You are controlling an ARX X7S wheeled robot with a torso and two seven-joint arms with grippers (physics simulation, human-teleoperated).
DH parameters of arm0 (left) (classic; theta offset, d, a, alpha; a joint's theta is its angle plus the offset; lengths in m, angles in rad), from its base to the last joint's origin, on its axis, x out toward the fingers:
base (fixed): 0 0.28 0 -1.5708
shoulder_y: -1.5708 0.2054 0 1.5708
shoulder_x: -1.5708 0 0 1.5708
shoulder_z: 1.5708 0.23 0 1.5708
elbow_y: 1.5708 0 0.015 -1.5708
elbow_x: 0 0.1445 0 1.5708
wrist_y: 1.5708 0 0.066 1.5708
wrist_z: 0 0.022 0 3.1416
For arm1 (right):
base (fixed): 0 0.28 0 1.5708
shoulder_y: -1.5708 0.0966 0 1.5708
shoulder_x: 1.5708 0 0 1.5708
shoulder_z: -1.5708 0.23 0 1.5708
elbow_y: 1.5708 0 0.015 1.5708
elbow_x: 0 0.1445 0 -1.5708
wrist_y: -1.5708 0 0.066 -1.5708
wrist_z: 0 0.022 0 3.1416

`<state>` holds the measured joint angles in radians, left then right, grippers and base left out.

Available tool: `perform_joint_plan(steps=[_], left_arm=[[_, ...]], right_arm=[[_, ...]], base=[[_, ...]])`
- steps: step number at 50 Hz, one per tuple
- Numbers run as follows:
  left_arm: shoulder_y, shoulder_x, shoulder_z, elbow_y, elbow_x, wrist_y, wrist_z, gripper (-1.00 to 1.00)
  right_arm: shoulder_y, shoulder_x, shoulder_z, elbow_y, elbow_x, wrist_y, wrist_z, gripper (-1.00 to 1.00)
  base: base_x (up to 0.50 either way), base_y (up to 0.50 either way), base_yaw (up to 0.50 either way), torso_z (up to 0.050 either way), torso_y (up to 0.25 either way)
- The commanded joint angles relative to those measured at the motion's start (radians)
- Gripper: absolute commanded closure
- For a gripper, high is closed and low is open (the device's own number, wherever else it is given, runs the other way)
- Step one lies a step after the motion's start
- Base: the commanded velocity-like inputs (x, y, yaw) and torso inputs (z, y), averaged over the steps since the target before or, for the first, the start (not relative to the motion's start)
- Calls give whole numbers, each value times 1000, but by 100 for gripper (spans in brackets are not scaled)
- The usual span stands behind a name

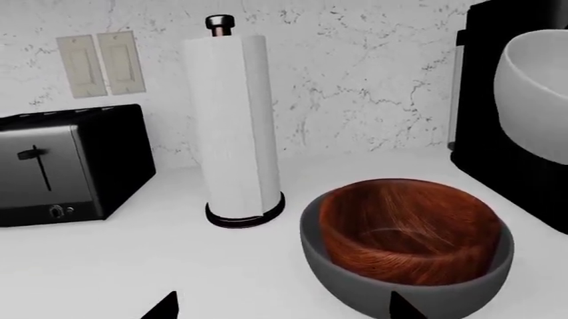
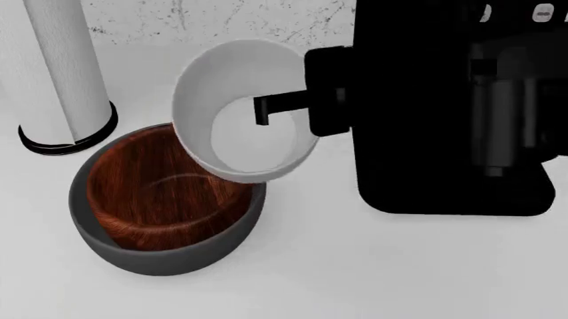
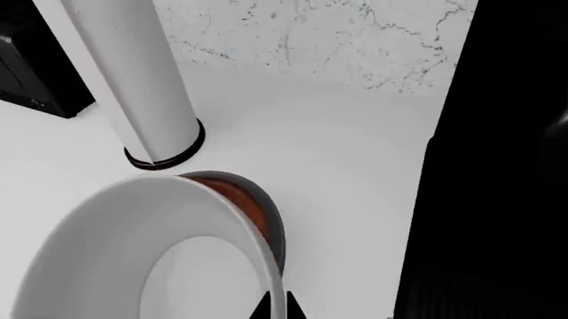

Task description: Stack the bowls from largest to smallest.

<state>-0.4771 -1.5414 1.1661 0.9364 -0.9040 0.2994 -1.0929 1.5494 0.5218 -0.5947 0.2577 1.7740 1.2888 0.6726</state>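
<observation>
End effector of right arm [image 2: 260, 110] grips tilted white bowl [image 2: 239, 113] above wood-grain bowl [image 2: 164, 193] nested in grey bowl [image 2: 177, 256]; left's opening unreadable.

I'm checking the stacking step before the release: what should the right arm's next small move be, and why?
Probably shift the white bowl a little toward the wood-grain bowl and level it before lowering. The right gripper holds it by the rim, tilted and raised, overhanging only the far right edge of the wood-grain bowl, which already sits inside the dark grey bowl.
</observation>
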Motion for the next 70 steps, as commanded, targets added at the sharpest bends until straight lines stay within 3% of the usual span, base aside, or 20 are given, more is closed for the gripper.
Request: perform_joint_plan(steps=[1,11,23,44,57,58,70], left_arm=[[-12,-5,-11,8,-7,9,-1,-100],[40,-29,38,56,110,68,-76,-100],[31,-29,26,58,99,71,-77,-100],[47,-29,38,53,122,88,-84,-100],[53,-29,42,56,131,87,-88,-100],[52,-29,41,55,128,87,-89,-100],[68,-29,54,59,162,96,-125,-100]], right_arm=[[74,-171,-36,179,50,-26,56,100],[132,-346,-109,380,-4,-54,19,100],[149,-493,-251,646,-170,-120,-151,100],[94,-506,-382,661,-208,-214,-201,100],[87,-506,-382,673,-163,-244,-168,100],[86,-505,-378,670,-155,-246,-159,-100],[56,-469,-363,574,-114,-258,-100,-100]], base=[[0,0,0,0,0],[0,0,0,0,0],[0,0,0,0,0],[0,0,0,0,0],[0,0,0,0,0],[0,0,0,0,0],[0,0,0,0,0]])
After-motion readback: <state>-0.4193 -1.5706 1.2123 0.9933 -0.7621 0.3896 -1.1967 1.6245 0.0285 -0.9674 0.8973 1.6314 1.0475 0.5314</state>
